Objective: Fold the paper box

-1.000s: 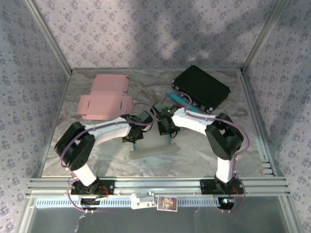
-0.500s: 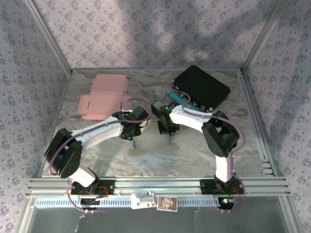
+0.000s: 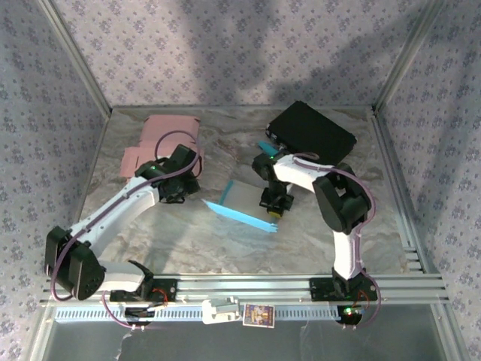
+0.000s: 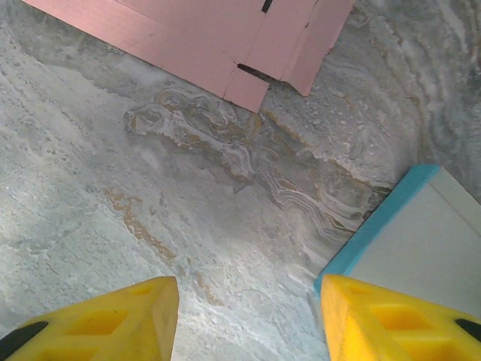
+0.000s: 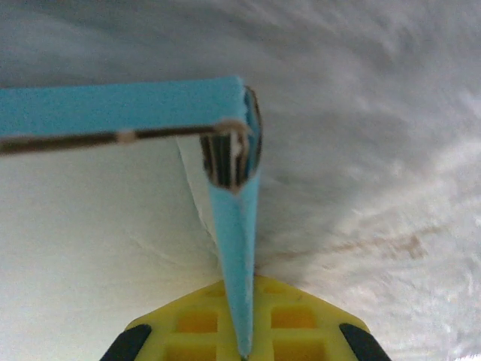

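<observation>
Altogether, one pink blank, one blue box, one black case are visible.

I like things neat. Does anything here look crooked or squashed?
The blue paper box lies askew, half folded, one flap pinched in the right fingers. Its corner near them looks a little crushed. Nothing is spilled.

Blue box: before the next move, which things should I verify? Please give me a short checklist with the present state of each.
1. Right hand shut on an edge of the blue box: ok.
2. Left hand open, nothing between its fingers: ok.
3. Pink box outside the left hand: ok.
4. Blue box resting on the table: ok.
5. All walls of the blue box folded: not yet.
</observation>
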Controlling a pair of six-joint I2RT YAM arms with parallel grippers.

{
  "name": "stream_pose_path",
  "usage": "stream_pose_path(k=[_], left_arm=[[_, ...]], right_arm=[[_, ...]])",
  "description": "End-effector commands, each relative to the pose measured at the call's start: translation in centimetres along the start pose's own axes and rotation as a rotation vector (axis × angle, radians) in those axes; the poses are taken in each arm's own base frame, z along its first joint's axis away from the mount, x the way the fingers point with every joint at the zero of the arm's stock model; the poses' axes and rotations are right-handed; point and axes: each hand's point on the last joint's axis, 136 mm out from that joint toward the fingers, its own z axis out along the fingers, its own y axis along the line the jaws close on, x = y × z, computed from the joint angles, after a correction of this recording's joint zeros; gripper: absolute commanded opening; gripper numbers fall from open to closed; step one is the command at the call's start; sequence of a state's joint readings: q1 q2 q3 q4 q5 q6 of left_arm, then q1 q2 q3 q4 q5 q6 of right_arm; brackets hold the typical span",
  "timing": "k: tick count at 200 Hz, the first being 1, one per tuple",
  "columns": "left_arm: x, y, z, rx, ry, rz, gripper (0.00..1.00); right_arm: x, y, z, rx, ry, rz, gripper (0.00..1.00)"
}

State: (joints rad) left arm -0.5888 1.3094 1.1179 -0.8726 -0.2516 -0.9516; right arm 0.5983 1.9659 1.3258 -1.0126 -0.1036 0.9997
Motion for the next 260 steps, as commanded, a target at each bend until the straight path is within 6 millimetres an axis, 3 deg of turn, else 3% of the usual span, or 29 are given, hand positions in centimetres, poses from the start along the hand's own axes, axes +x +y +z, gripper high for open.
stream_pose_path(k=[1, 43, 73, 78, 99, 151, 181, 193, 231, 246, 260], left_arm=[[0.3, 0.2, -1.9, 0.03, 0.025, -0.001, 0.53], [2.9, 1.0, -1.2, 0.091, 0.082, -0.017, 0.47], [4.9, 1.2, 0.6, 0.148, 0.12, -0.048, 0.43], [5.2, 1.2, 0.9, 0.154, 0.127, -0.056, 0.42], [6.1, 0.1, 2.6, 0.218, 0.161, -0.089, 0.41], [6.8, -2.5, 5.3, 0.275, 0.222, -0.115, 0.39], [6.9, -3.9, 6.2, 0.312, 0.244, -0.14, 0.37], [6.6, -4.3, 6.3, 0.314, 0.238, -0.14, 0.37], [5.5, -5.6, 6.1, 0.336, 0.22, -0.162, 0.37], [5.2, -5.9, 6.0, 0.343, 0.218, -0.185, 0.37], [4.8, -5.3, 5.8, 0.324, 0.217, -0.218, 0.37]], right_arm=[[1.9, -0.8, 0.7, -0.041, 0.13, 0.269, 0.0], [2.5, -0.4, 0.9, -0.071, 0.192, 0.465, 0.0], [2.6, -0.1, 0.9, -0.088, 0.204, 0.533, 0.0], [3.1, -0.9, 1.6, -0.059, 0.214, 0.548, 0.0], [3.4, -0.7, 2.0, -0.081, 0.239, 0.58, 0.0], [3.2, -0.1, -0.7, -0.162, 0.207, 0.567, 0.39], [2.9, 0.0, -2.6, -0.212, 0.165, 0.498, 0.46], [2.7, -0.3, -3.6, -0.221, 0.129, 0.453, 0.48], [0.3, 0.6, -10.4, -0.363, -0.088, 0.251, 0.55], [-0.7, 2.3, -14.5, -0.424, -0.26, 0.01, 0.56], [0.2, 4.0, -18.2, -0.418, -0.402, -0.317, 0.54]])
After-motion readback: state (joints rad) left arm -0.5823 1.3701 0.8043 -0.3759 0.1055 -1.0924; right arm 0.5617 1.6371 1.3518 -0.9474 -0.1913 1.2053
